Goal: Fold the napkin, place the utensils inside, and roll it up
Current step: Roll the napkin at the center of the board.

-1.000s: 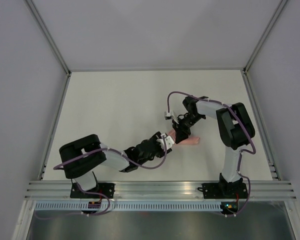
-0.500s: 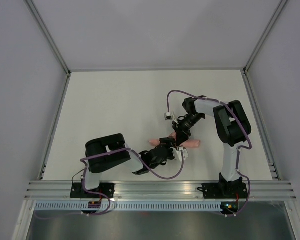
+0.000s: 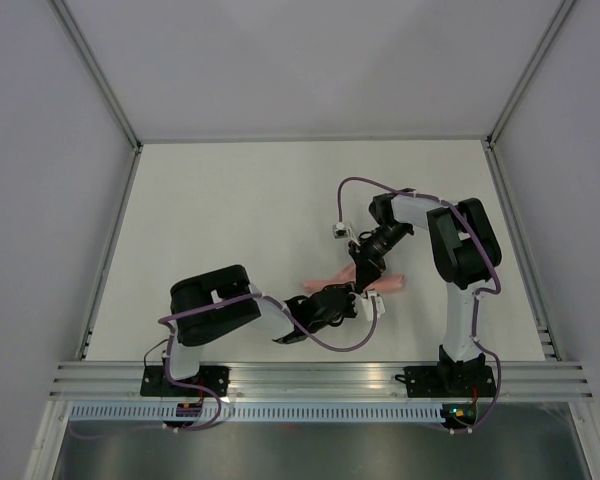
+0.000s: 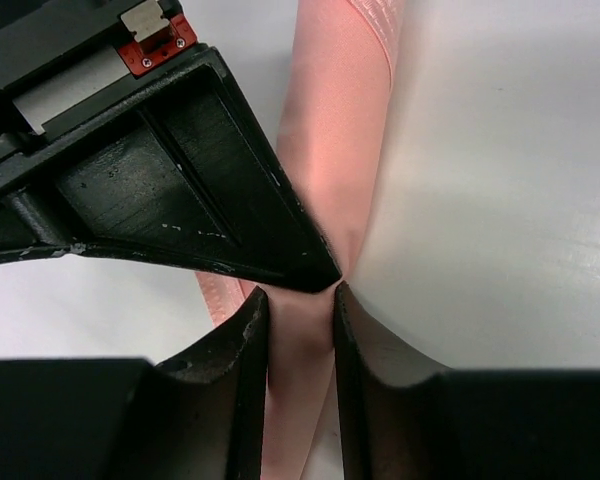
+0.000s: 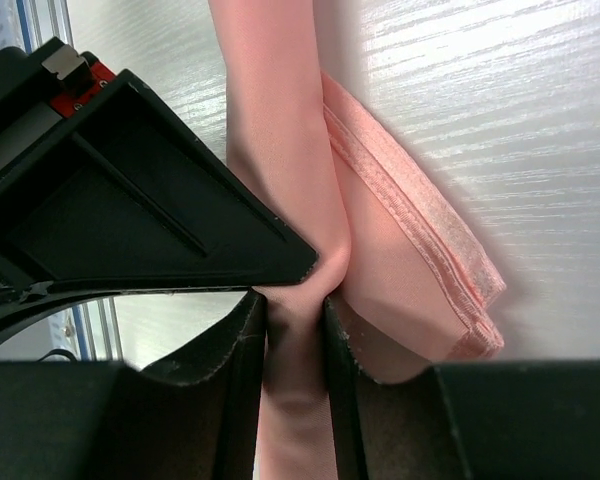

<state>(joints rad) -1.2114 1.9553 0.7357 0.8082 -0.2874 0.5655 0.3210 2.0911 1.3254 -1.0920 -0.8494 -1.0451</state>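
you've got the napkin (image 3: 388, 286) down to a thin pink roll on the table (image 3: 230, 200), close to the near edge and right of the middle, lying roughly along that edge. from the top cam only its two ends show; the mid stretch is covered by both wrists, which cross right over it.

left gripper (image 4: 298, 300): jaws clamped on the roll. in the left wrist cam the pink cloth fills the gap btwn the two fingers (image 4: 242, 345), touching both. the black body of the other tool blocks the upper left of that view, and the roll runs out of frame at top and bottom.

right gripper (image 5: 295, 305): jaws also closed on the roll, w/ the cloth pinched in where the fingers (image 5: 242, 340) press. just beside it on the right a flat hemmed layer of the napkin lies on the table, edge stitching visible, corner near the right fingertip. the left tool's body hides the left side of this view.

the two grips sit just beside each other, tips nearly touching. what's inside the roll is hidden, can't tell.
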